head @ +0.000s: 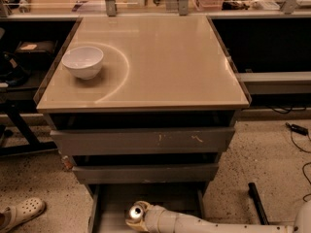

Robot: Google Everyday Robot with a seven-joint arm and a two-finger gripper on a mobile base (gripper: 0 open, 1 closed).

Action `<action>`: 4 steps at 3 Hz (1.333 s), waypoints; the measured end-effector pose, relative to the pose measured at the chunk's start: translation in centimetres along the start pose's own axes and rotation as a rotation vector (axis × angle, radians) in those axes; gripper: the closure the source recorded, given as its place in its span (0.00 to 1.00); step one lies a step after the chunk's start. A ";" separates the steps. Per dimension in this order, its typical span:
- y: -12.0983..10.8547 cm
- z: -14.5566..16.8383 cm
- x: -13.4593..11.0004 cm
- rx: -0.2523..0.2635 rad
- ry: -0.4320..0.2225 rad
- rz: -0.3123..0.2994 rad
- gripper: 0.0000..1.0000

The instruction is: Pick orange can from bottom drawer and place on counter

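1 gripper [134, 218] at orange can [136, 211] — bottom drawer [115, 201] cropped.

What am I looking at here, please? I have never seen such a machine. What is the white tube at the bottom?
This is one picture from a single camera, looking down at a cabinet from the front; where the camera is mounted is not known. The white tube is the arm of a mobile robot, reaching in from the lower right. Its end effector is down in the open bottom drawer, right against an orange can. It already holds the can. On top, the beige counter carries a white bowl near its left edge. At the lower left is a person's foot in a white clog.
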State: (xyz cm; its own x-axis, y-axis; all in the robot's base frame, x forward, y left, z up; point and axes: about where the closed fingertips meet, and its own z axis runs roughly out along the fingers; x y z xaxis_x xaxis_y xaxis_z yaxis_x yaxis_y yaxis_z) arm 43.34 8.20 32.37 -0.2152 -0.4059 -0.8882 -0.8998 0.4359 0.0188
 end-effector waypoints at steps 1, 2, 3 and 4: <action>0.0 0.0 0.0 0.000 0.000 0.001 1.00; -0.1 -0.6 -1.7 0.022 0.005 -0.010 1.00; 0.6 -1.8 -5.1 0.062 0.019 -0.034 1.00; 1.2 -3.3 -9.1 0.108 0.010 -0.049 1.00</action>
State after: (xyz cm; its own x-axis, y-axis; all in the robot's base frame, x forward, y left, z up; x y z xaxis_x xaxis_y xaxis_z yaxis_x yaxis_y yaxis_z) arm 43.01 9.79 41.98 -0.1764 -0.4363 -0.8823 -0.8630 0.4996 -0.0745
